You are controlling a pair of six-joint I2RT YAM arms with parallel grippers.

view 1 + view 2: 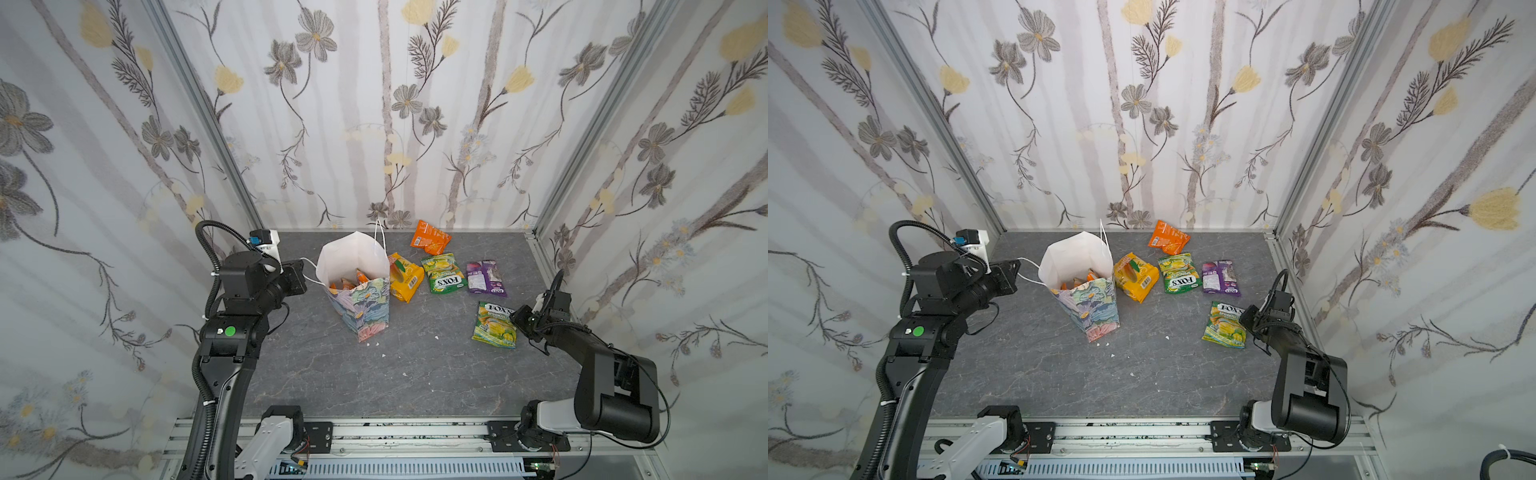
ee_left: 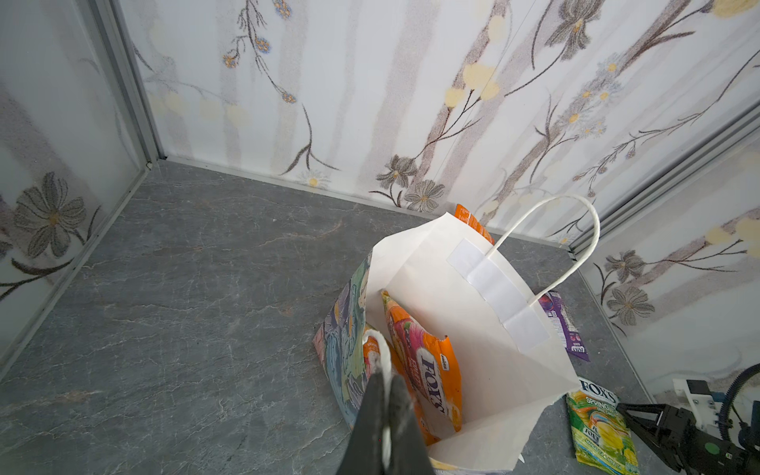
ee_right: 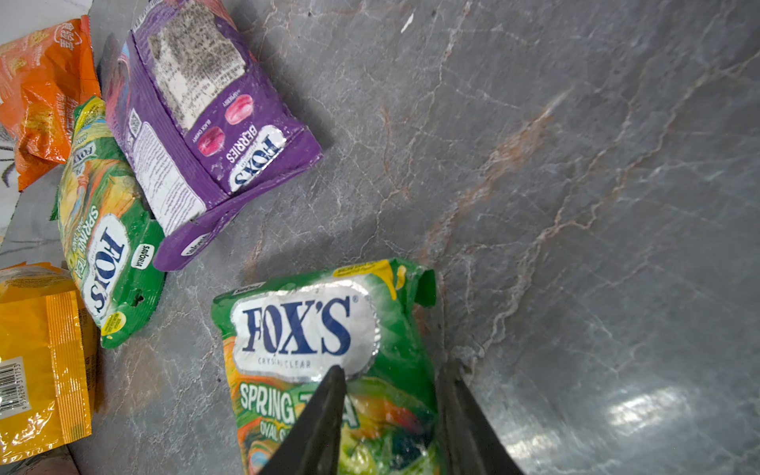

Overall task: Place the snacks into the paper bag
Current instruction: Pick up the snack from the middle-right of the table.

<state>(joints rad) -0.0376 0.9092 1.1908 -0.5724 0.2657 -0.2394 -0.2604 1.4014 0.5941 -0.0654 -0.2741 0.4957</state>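
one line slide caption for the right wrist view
The right gripper open astride the edge of a green FOX'S Spring Tea packet on the grey table, a purple FOX'S Berries packet beyond.

pastel-flowered paper bag (image 1: 363, 309), green packet (image 1: 494, 326)

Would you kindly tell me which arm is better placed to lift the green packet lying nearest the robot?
Right: the right arm's fingers straddle one edge of the green glossy FOX'S packet on the grey table, whereas the left arm's fingers are shut on the floral paper bag's white cord handle.
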